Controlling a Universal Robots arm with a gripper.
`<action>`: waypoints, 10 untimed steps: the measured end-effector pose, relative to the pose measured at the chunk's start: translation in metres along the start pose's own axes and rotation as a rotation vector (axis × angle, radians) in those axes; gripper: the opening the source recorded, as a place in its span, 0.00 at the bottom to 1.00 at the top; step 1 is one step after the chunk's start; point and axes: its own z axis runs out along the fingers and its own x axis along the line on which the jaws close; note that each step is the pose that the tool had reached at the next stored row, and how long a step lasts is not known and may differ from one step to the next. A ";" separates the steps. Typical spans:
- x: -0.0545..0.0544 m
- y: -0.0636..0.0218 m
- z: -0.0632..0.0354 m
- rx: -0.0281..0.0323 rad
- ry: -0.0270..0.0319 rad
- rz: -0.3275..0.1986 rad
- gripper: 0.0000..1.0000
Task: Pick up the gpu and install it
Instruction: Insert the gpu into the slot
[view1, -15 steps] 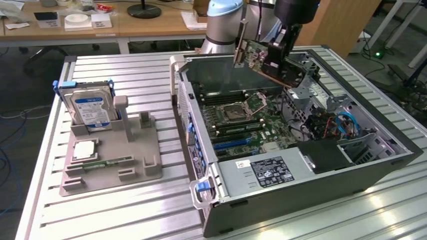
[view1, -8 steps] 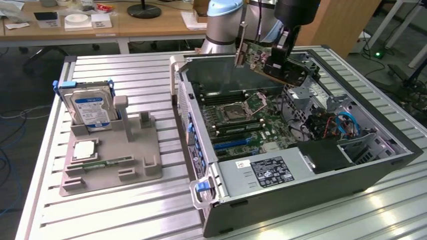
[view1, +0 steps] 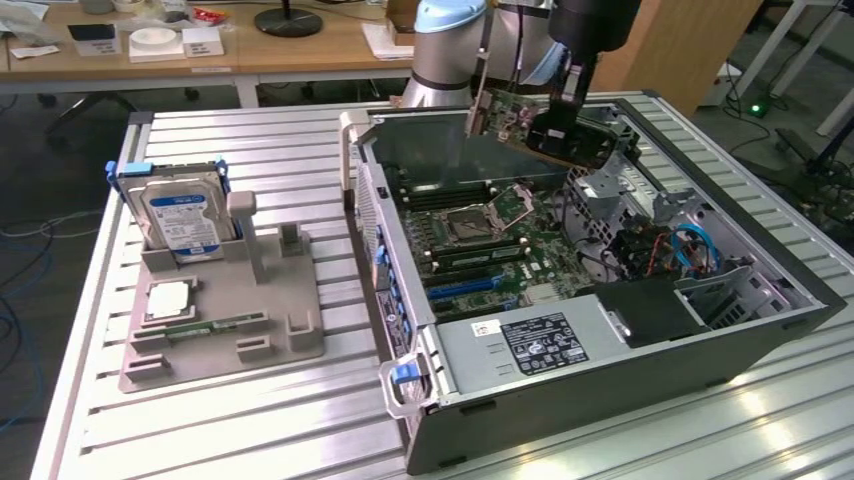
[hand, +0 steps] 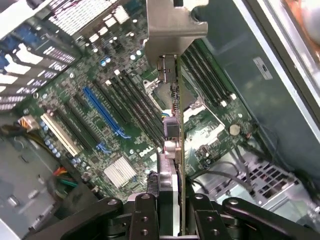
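Jaws of the gripper (hand: 170, 220) are clenched on the gpu (hand: 172, 135), which shows edge-on in the wrist view and runs straight out from between them, its silver bracket (hand: 172, 25) at the end away from the fingers (hand: 145, 215). In the exterior view the card hangs tilted in the gripper's hold over the far part of the open computer case (view1: 601, 390), above the motherboard (view1: 481, 235). A hard drive (view1: 183, 220) stands in a grey holder (view1: 214, 350) well apart, towards the exterior view's left.
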 end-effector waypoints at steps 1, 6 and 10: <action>0.000 0.0000 0.0002 -0.0008 -0.0011 -0.019 0.28; 0.000 0.0000 0.0009 -0.0041 -0.0063 -0.100 0.28; 0.000 0.0001 0.0015 -0.0063 -0.0110 -0.167 0.28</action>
